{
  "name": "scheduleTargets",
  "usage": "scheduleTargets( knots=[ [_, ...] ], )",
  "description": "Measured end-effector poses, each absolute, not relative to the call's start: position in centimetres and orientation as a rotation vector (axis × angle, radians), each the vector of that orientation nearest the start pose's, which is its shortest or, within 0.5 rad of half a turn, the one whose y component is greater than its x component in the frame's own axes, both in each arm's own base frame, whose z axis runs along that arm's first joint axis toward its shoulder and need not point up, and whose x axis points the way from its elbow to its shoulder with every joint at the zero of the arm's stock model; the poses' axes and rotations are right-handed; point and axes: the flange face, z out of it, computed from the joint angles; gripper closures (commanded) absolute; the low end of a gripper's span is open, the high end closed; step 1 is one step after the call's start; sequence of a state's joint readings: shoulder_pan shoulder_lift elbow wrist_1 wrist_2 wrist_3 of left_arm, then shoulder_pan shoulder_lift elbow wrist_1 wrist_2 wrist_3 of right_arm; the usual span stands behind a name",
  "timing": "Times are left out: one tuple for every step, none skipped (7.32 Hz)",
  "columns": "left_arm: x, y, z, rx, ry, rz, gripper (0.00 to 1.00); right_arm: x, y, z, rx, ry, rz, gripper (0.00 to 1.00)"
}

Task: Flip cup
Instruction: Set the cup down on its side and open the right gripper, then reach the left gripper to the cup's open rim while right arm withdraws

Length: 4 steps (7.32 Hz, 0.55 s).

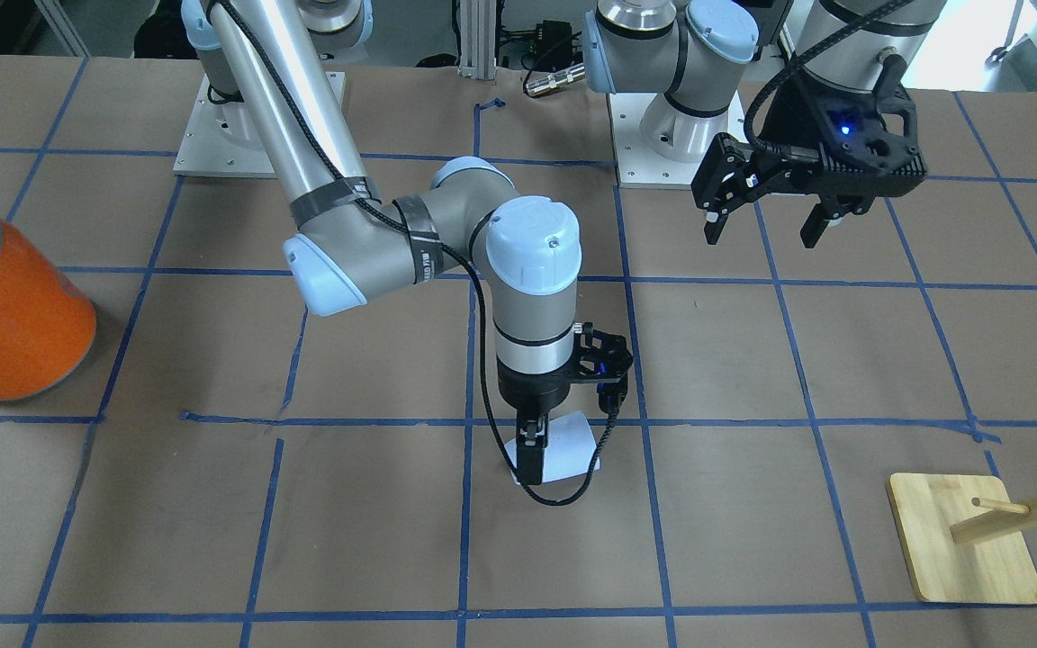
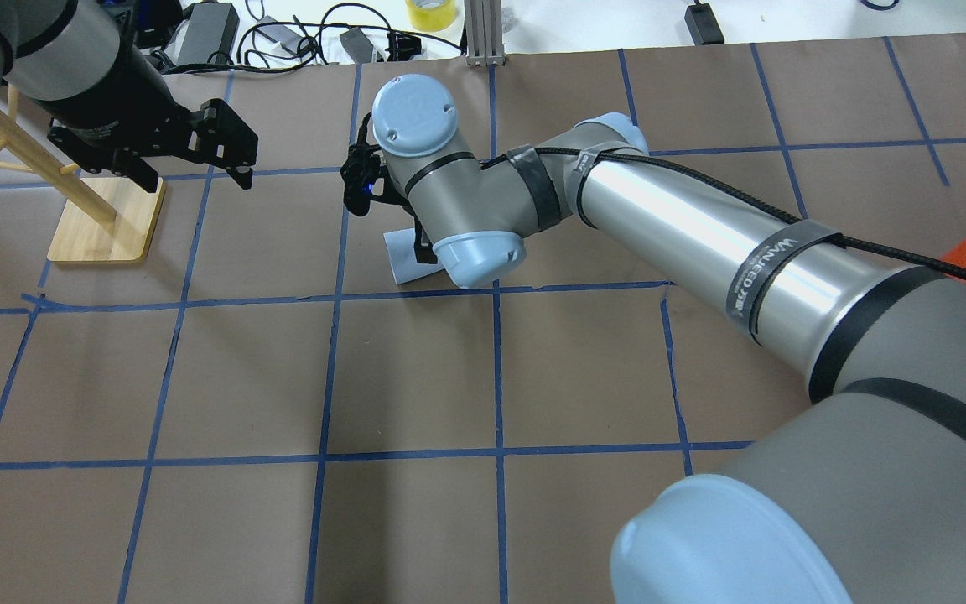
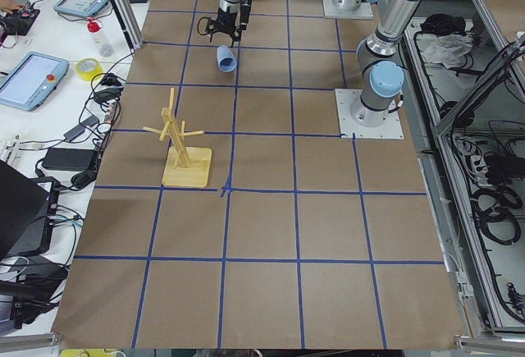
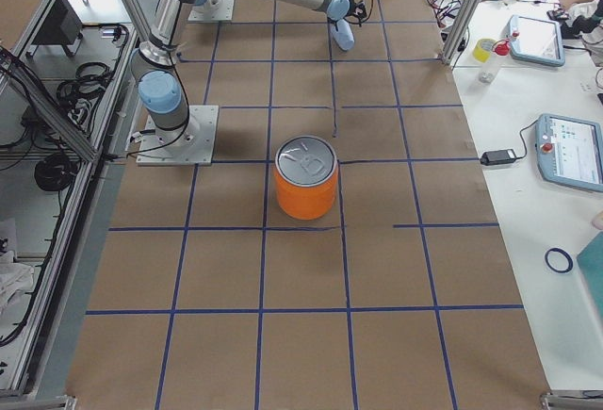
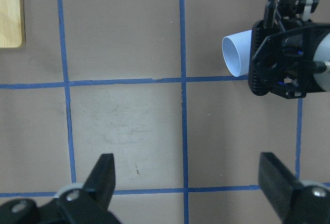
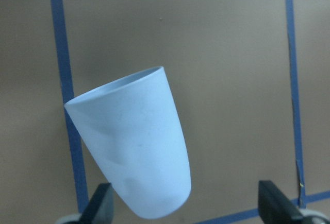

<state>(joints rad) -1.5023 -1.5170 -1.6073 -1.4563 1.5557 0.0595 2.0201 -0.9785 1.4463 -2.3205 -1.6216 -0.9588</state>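
Note:
The cup (image 1: 570,445) is a small pale bluish-white tumbler lying on its side on the brown table, near the middle. It also shows in the overhead view (image 2: 403,256), the left wrist view (image 5: 237,54) and the right wrist view (image 6: 134,152). My right gripper (image 1: 544,454) points straight down over it and is open. In the right wrist view (image 6: 191,206) the cup's narrow base lies between the two fingers, nearer the left finger (image 6: 100,203), with gaps on both sides. My left gripper (image 1: 761,220) hangs open and empty above the table, apart from the cup.
A large orange can (image 1: 10,315) with a silver top stands on the table on my right. A wooden peg rack (image 1: 964,540) on a square base stands on my left, close to the left gripper (image 2: 194,176). Blue tape lines grid the table.

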Motion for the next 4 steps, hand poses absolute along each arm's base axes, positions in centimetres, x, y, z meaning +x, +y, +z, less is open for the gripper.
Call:
scheduleTargets(
  knots=[
    [-8.6,-49.5,50.3,-0.064,3.154,-0.196,0.00,38.5,-60.1,29.5,-1.885,2.624,-0.423,0.00],
    [-7.2,-50.2,49.4,-0.108,3.195,-0.178,0.00,33.2,-62.0,32.1,-1.644,2.777,-0.416,0.00],
    [-6.7,-51.2,47.8,-0.134,3.269,-0.147,0.00,28.3,-63.2,34.0,-1.395,2.901,-0.395,0.00],
    [-7.1,-52.4,45.3,-0.146,3.366,-0.091,0.00,24.6,-63.4,35.3,-1.154,2.993,-0.345,0.00]
  ],
)
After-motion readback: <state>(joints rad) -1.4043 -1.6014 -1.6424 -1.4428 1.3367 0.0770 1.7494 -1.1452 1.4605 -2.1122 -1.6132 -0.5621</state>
